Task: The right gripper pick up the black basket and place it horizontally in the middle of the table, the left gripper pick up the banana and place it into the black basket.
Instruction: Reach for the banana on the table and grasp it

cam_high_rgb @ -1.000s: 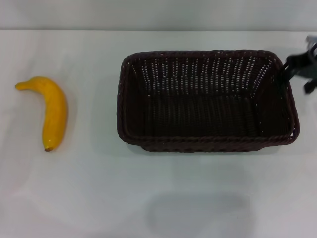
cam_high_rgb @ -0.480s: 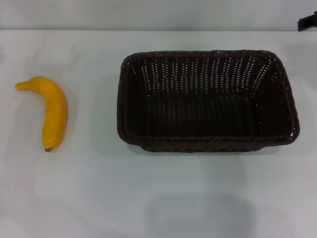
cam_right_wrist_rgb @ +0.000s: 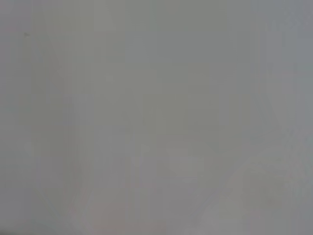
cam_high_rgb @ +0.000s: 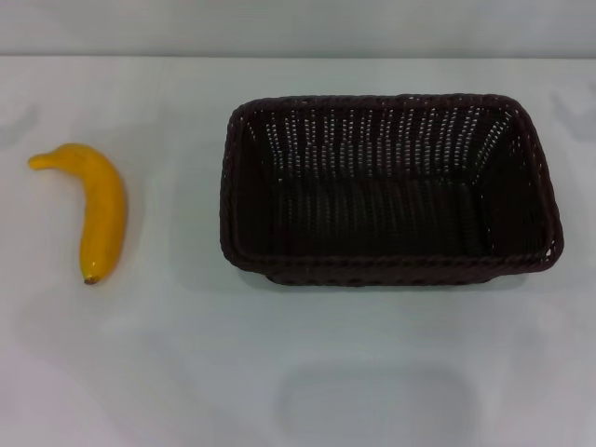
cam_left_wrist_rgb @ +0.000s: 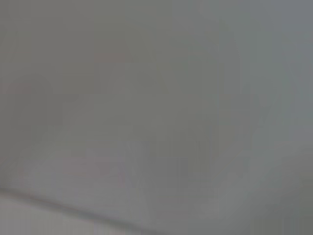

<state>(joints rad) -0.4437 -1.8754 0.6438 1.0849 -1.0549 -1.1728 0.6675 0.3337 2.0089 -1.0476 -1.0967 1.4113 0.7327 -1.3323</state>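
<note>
The black basket sits upright on the white table, long side running across, open mouth up, its dark woven walls sloping inward to an empty bottom. The banana lies flat on the table well apart from the basket, off its left short end, bright yellow and curved, stem end farther back, dark tip nearer the front edge. Neither gripper shows anywhere to place them against.

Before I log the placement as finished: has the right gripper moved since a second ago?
Yes. It was at the black basket's far right corner, then withdrew up and right, out of the head view.
</note>
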